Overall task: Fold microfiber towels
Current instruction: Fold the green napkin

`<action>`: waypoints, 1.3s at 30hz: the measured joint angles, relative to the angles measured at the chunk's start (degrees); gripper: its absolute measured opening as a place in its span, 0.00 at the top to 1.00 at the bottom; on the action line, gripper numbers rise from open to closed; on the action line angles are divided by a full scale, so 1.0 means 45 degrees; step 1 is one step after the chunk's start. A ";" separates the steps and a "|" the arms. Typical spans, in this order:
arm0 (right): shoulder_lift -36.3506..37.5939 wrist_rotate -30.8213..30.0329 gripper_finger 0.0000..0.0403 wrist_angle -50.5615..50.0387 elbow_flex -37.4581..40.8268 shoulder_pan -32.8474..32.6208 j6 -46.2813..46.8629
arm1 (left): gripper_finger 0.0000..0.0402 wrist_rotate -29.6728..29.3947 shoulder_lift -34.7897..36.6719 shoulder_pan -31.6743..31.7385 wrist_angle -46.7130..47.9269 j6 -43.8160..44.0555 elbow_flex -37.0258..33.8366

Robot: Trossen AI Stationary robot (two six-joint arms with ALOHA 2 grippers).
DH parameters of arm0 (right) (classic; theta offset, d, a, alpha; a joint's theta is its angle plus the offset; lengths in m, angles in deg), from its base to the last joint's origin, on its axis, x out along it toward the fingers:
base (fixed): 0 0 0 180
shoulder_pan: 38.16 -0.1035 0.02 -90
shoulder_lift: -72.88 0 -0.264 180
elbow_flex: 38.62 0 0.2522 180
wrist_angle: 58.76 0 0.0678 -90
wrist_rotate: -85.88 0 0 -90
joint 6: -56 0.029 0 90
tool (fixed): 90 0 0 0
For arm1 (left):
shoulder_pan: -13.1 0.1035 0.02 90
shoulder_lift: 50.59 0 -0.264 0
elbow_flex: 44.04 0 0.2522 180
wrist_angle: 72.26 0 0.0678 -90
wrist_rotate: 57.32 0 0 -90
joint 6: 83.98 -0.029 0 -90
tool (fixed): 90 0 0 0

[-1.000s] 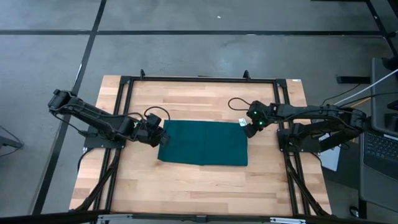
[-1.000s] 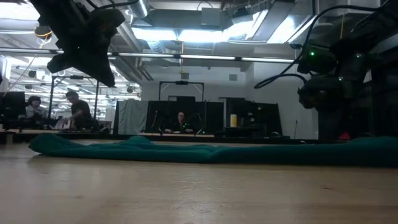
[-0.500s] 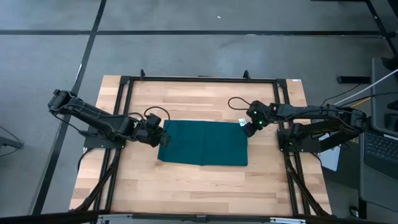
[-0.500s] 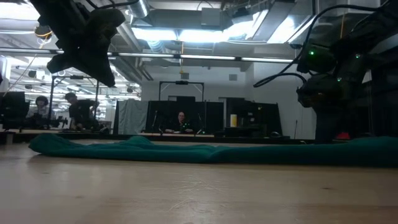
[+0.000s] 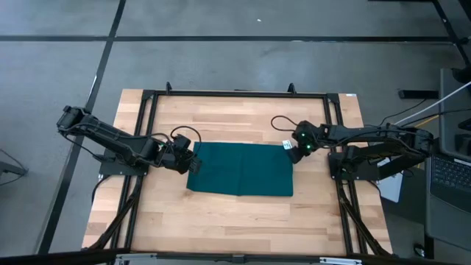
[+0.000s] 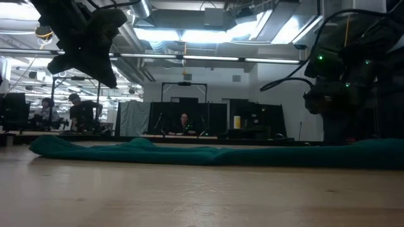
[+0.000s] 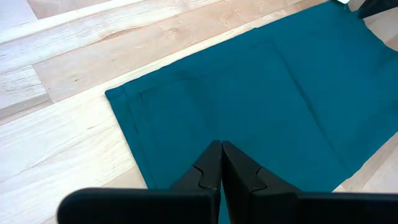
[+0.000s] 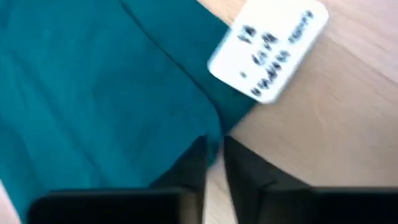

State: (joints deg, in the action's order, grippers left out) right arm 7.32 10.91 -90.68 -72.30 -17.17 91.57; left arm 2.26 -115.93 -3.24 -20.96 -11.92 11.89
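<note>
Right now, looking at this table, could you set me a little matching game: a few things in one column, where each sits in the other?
Things:
1. dark teal-green microfiber towel
2. small white tag
3. left gripper
4. right gripper

Places:
A. at the towel's left edge
B. lying flat mid-table
C. at the towel's far right corner, beside the tag
D. sticking out from the towel's far right corner

Pairs: 1-B, 2-D, 3-A, 4-C

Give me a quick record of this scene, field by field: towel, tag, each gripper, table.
towel: dark teal towel, lying flat at the table's middle
tag: small white tag at the towel's corner by the right arm
left gripper: left gripper shut, over the towel's left edge
right gripper: right gripper at the tagged corner, fingers nearly closed
table: wooden table with a black frame
</note>
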 joint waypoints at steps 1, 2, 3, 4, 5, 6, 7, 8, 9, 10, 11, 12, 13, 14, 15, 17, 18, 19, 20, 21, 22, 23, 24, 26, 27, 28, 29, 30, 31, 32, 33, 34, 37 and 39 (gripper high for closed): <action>0.0000 0.0080 0.95 0.0126 -0.0005 0.0000 -0.0013 | 1.00 0.0002 0.0000 0.0000 0.0000 0.0000 0.0000; 0.0000 0.0104 0.97 0.0171 -0.0005 -0.0007 -0.0044 | 1.00 0.0002 0.0000 0.0000 0.0000 0.0000 0.0000; 0.0000 0.0082 0.98 0.0175 -0.0005 -0.0015 -0.0022 | 1.00 0.0002 0.0000 0.0000 0.0000 0.0000 0.0000; 0.0000 -0.0006 0.97 0.0170 -0.0005 -0.0024 0.0010 | 1.00 0.0002 0.0000 0.0000 0.0000 0.0000 0.0000; 0.0000 -0.0054 0.98 0.0166 -0.0005 -0.0024 0.0005 | 1.00 0.0002 0.0000 0.0000 0.0000 0.0000 0.0000; 0.0000 -0.0067 0.98 0.0177 -0.0005 -0.0023 0.0010 | 1.00 0.0002 0.0000 0.0000 0.0000 0.0005 0.0000; 0.0000 -0.0077 0.99 0.0212 -0.0005 -0.0024 0.0007 | 1.00 0.0002 0.0000 0.0000 0.0000 0.0010 0.0000; 0.0000 -0.0096 0.99 0.0238 -0.0005 -0.0024 0.0005 | 1.00 0.0002 0.0001 0.0000 0.0000 0.0013 0.0000; 0.0000 -0.0099 0.99 0.0233 -0.0012 -0.0024 0.0010 | 1.00 0.0003 0.0003 0.0000 0.0005 0.0015 0.0000; 0.0000 -0.0104 0.99 0.0233 -0.0037 -0.0024 0.0009 | 1.00 0.0007 0.0000 0.0000 0.0009 0.0017 0.0000; 0.0000 -0.0109 0.99 0.0233 -0.0094 -0.0025 0.0005 | 1.00 0.0007 0.0000 0.0000 0.0031 0.0026 0.0000; 0.0000 -0.0114 0.99 0.0238 -0.0170 -0.0050 0.0003 | 1.00 0.0011 0.0000 0.0000 0.0067 0.0052 0.0000; 0.0000 -0.0144 0.99 0.0252 -0.0240 -0.0073 0.0000 | 1.00 0.0016 0.0002 0.0000 0.0105 0.0120 0.0000; 0.0000 -0.0152 0.99 0.0245 -0.0306 -0.0104 0.0000 | 1.00 0.0019 0.0000 0.0000 0.0148 0.0161 0.0000; 0.0000 -0.0204 0.99 0.0233 -0.0381 -0.0137 -0.0009 | 1.00 0.0022 0.0000 0.0000 0.0198 0.0219 0.0000; 0.0000 -0.0432 1.00 0.0287 -0.0635 -0.0163 -0.0042 | 1.00 0.0026 0.0000 0.0000 0.0316 0.0350 0.0000; 0.0000 -0.0625 1.00 0.0329 -0.0827 -0.0164 -0.0095 | 1.00 0.0026 0.0000 0.0000 0.0353 0.0355 0.0000; 0.0000 -0.0851 1.00 0.0376 -0.1029 -0.0138 -0.0251 | 1.00 0.0026 0.0000 0.0000 0.0373 0.0363 0.0000; 0.0005 -0.1084 1.00 0.0406 -0.1201 -0.0072 -0.0383 | 1.00 0.0026 0.0004 0.0000 0.0374 0.0372 0.0000; 0.0005 -0.1276 1.00 0.0425 -0.1316 0.0006 -0.0509 | 1.00 0.0026 0.0000 0.0007 0.0374 0.0374 0.0000; 0.0005 -0.1390 1.00 0.0415 -0.1366 0.0090 -0.0588 | 1.00 0.0026 0.0000 0.0016 0.0376 0.0374 0.0000; 0.0005 -0.1407 1.00 0.0367 -0.1375 0.0148 -0.0627 | 1.00 0.0031 0.0000 0.0039 0.0379 0.0375 0.0000; 0.0005 -0.1410 1.00 0.0325 -0.1375 0.0165 -0.0627 | 1.00 0.0032 0.0000 0.0076 0.0384 0.0374 0.0000; 0.0005 -0.1261 1.00 0.0261 -0.1375 0.0156 -0.0631 | 1.00 0.0045 0.0001 0.0142 0.0384 0.0375 0.0000; 0.0005 -0.0942 1.00 0.0282 -0.1375 0.0106 -0.0625 | 1.00 0.0077 0.0001 0.0182 0.0384 0.0361 0.0000; 0.0083 -0.0509 1.00 0.0384 -0.1375 -0.0009 -0.0536 | 1.00 0.0134 0.0000 0.0201 0.0384 0.0342 0.0000; 0.0245 -0.0165 1.00 0.0433 -0.1420 -0.0183 -0.0384 | 1.00 0.0195 0.0000 0.0235 0.0387 0.0343 0.0000; 0.0414 -0.0105 1.00 0.0432 -0.1555 -0.0400 -0.0291 | 1.00 0.0240 0.0000 0.0256 0.0389 0.0348 0.0000; 0.0626 -0.0406 1.00 0.0418 -0.1678 -0.0624 -0.0274 | 1.00 0.0241 0.0000 0.0257 0.0397 0.0363 0.0000; 0.0836 -0.1059 1.00 0.0321 -0.1761 -0.0770 -0.0316 | 1.00 0.0242 0.0005 0.0257 0.0424 0.0374 0.0000; 0.0962 -0.1900 1.00 0.0274 -0.1793 -0.0789 -0.0425 | 1.00 0.0240 0.0005 0.0257 0.0427 0.0379 0.0000; 0.1016 -0.2750 1.00 0.0157 -0.1795 -0.0688 -0.0607 | 1.00 0.0248 0.0005 0.0257 0.0429 0.0376 0.0000; 0.0820 -0.3305 1.00 0.0116 -0.1439 0.0135 -0.0998 | 1.00 0.0246 0.0005 0.0269 0.0446 0.0334 0.0010; 0.0513 -0.2803 1.00 0.0291 -0.1083 0.0625 -0.1201 | 1.00 0.0249 0.0005 0.0355 0.0486 0.0223 0.0010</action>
State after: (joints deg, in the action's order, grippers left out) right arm 9.63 -1.70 -89.37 -77.18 -14.36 86.17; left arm 3.38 -115.91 -1.64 -18.77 -10.92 11.94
